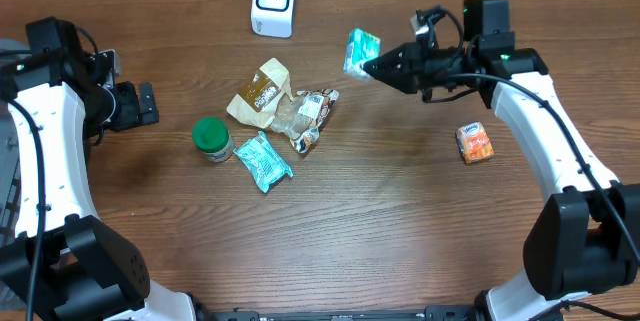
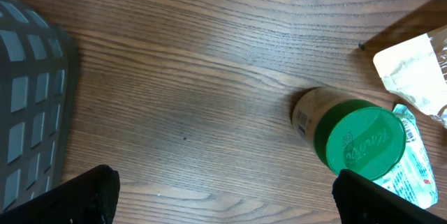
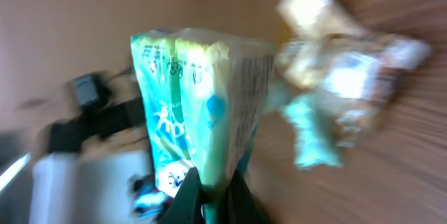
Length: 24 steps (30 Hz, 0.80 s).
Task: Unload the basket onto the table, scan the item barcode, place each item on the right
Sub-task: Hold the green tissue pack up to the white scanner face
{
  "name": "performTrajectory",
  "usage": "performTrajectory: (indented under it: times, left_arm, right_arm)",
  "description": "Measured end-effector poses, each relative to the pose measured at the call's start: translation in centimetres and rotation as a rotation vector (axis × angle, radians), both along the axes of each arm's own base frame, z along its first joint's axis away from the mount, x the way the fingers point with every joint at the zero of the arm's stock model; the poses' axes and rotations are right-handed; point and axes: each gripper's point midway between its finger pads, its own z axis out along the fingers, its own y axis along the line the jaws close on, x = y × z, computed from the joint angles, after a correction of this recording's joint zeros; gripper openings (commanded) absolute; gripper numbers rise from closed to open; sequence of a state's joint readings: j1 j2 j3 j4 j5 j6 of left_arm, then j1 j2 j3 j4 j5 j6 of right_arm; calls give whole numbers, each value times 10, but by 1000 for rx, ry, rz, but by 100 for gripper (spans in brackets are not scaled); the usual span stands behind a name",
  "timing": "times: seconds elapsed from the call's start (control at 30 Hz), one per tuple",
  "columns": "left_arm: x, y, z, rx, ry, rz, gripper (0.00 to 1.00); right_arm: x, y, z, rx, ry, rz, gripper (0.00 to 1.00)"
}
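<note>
My right end effector is pressed together on the bottom edge of a teal-and-white packet, pinching it clear of the counter at about 1 o'clock in the overhead view. In my right wrist view the packet stands up from my fingertips, though that picture is too smeared to pick out a barcode. So I judge the pick-up as done.

What is left, as I read it, is the scan itself. The white scanner stands at 12 o'clock near the far edge. The packet hangs near it on its 3 o'clock side, not touching it and not squarely in front of its face. I would need to bring the printed code round to face it. Whether this packet has had a reading already, I cannot tell.

My left end effector sits at 9 o'clock, spread wide and holding nothing. The other goods lie on the counter (all untouched, as far as I can see): a green-lidded jar, a tan pouch, a clear wrapper and a teal sachet around the middle, plus an orange carton at 3 o'clock.
</note>
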State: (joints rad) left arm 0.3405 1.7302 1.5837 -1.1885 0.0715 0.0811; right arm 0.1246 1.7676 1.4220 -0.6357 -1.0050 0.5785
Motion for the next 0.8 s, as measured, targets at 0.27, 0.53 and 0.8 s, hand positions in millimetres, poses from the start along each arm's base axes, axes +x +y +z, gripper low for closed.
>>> performTrajectory:
  times: [0.27, 0.53, 0.8]
  left_arm:
    - [0, 0, 0, 0, 0, 0, 100]
    - [0, 0, -1, -1, 3, 0, 100]
    - [0, 0, -1, -1, 3, 0, 99]
  right_arm:
    - [73, -4, 43, -414, -289, -212, 4]
    - [184, 55, 94, -674, -901, -448, 4]
    - [222, 129, 1, -1012, -1271, -383, 4]
